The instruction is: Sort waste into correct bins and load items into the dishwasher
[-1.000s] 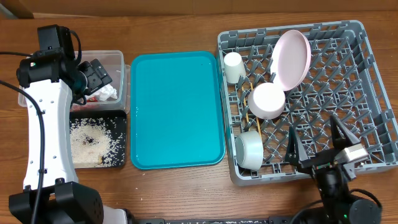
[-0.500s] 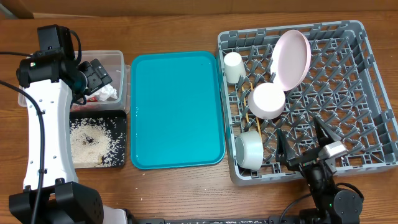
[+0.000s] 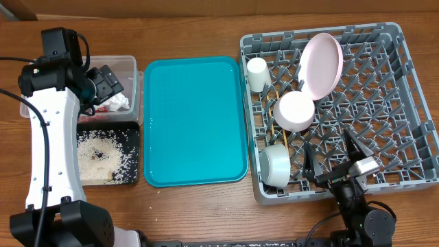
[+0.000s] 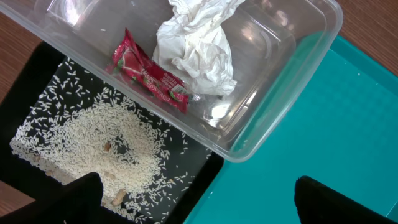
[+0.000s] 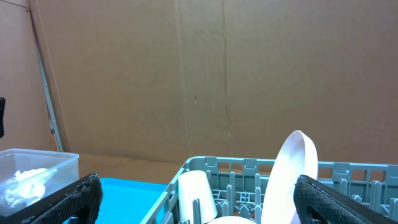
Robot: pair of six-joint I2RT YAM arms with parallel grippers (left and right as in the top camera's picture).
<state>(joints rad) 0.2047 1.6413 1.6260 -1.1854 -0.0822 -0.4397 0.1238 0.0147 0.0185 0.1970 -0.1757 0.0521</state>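
Napkin (image 4: 196,46) and red sauce packet (image 4: 149,71) lie in the clear tub (image 4: 280,81), upper frame, above the left gripper (image 4: 198,186), fingers (image 4: 78,198) wide apart, empty. The right gripper (image 3: 328,144) gapes empty over the dish rack (image 3: 418,116), lower right.

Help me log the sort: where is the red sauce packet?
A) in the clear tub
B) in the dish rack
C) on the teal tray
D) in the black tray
A: the red sauce packet lies inside the clear tub, beside the napkin.
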